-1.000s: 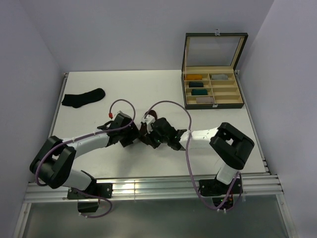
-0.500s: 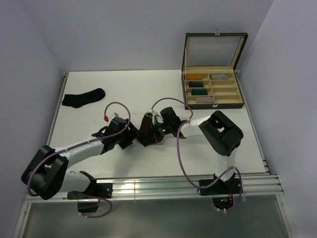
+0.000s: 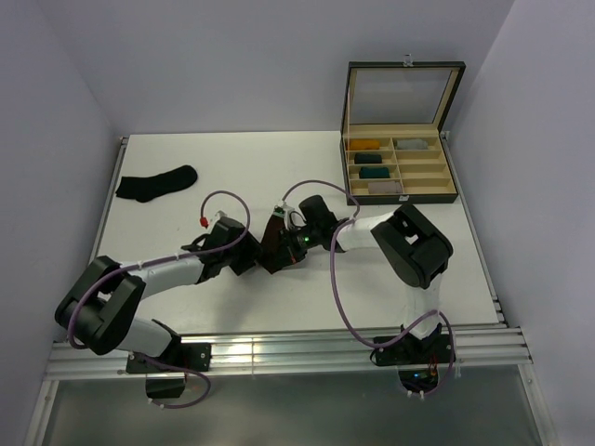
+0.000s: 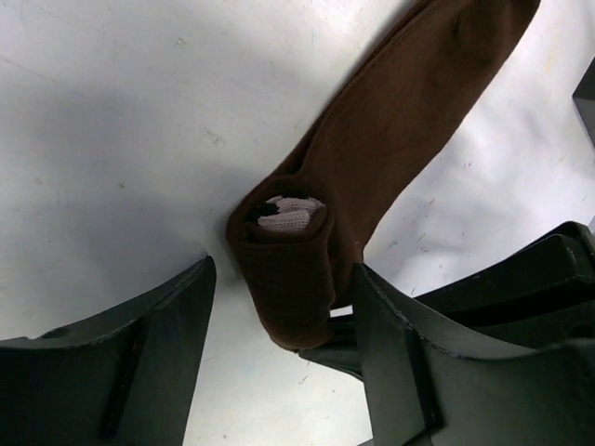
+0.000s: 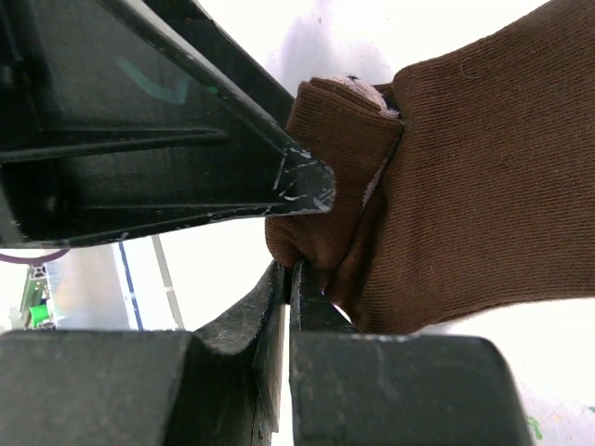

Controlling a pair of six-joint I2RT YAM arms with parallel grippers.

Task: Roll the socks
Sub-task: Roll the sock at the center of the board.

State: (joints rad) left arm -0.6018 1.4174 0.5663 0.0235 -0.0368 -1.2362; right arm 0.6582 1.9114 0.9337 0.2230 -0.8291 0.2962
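The dark brown sock [image 3: 275,234] lies mid-table, its near end rolled into a short roll [image 4: 284,269] with pale cuff fabric showing at the core. My left gripper [image 3: 249,258] is open, and its fingers [image 4: 167,353] straddle the roll without squeezing it. My right gripper [image 3: 281,249] is shut on the brown sock, its fingertips [image 5: 307,297] pinching the underside of the roll [image 5: 339,177]. The left gripper's finger [image 5: 186,167] crosses the top of the right wrist view. The plain black sock [image 3: 156,183] lies flat at the far left.
An open compartment box [image 3: 450,167] stands at the back right, lid raised, holding mustard [image 3: 369,144], grey [image 3: 414,144] and teal [image 3: 372,172] rolled bundles. Both arms meet mid-table. Cables [image 3: 223,200] loop above the wrists.
The right arm has turned its wrist, with its gripper at the roll's underside. The left gripper has shifted slightly towards the sock's rolled end.
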